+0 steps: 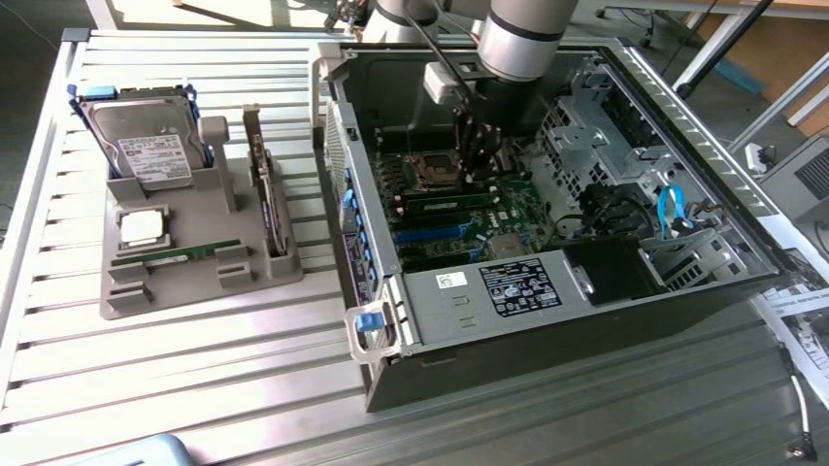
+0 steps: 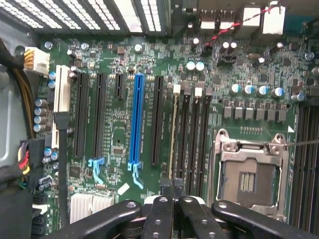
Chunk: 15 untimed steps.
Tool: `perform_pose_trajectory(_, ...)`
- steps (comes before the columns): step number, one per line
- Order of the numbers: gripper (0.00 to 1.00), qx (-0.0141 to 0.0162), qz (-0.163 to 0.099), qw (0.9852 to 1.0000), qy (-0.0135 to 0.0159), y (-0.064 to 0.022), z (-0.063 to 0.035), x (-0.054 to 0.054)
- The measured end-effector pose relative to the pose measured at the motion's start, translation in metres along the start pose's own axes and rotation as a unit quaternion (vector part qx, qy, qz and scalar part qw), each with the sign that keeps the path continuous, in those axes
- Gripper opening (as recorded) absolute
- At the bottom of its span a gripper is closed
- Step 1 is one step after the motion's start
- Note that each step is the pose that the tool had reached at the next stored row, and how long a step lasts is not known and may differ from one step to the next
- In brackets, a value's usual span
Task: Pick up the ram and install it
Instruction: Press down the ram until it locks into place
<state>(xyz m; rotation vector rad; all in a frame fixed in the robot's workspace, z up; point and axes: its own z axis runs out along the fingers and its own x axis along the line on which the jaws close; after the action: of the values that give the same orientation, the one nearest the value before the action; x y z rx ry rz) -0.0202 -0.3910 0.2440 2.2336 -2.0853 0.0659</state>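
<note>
— Where is your claw?

— My claw is closed, fingertips pressed together with nothing between them, low over the motherboard inside the computer case, just beside the memory slots.

— And the ram?

— The exterior view gives that: one ram lies flat on the grey holder outside the case, beside one hard drive. My wrist view gives two groups of memory slots and one CPU socket.

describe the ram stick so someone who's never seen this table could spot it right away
Find the grey holder beside the open computer case. The ram lies flat below the square silver chip: a long, thin green strip, unlike the boxy hard drive.
</note>
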Motion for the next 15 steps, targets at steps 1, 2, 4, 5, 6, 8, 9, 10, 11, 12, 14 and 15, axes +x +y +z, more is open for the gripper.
perform_pose_trajectory(1,0.11,0.0,0.0,1.0,0.0,0.0018,0.0001,0.0)
perform_pose_trajectory(2,0.11,0.0,0.0,1.0,0.0,0.0039,0.0002,0.0)
perform_pose_trajectory(4,0.11,0.0,0.0,1.0,0.0,0.0088,0.0004,-0.001)
perform_pose_trajectory(5,0.11,0.0,0.0,1.0,0.0001,0.0103,0.0004,-0.001)
perform_pose_trajectory(6,0.11,0.0,0.0,1.0,0.0001,0.0113,0.0005,-0.001)
perform_pose_trajectory(8,0.11,0.0,0.0,1.0,0.0002,0.014,0.0007,-0.001)
perform_pose_trajectory(9,0.11,0.0,0.0,1.0,0.0002,0.0157,0.0008,-0.001)
perform_pose_trajectory(10,0.11,0.0,0.0,1.0,0.0002,0.0168,0.0008,-0.001)
perform_pose_trajectory(11,0.11,0.0,0.0,1.0,0.0003,0.019,0.0009,-0.001)
perform_pose_trajectory(12,0.11,0.0,0.0,1.0,0.0004,0.022,0.0011,-0.002)
perform_pose_trajectory(14,0.11,0.0,0.0,1.0,0.0005,0.0249,0.0013,-0.002)
perform_pose_trajectory(15,0.11,0.0,0.0,1.0,0.0006,0.0261,0.0014,-0.002)
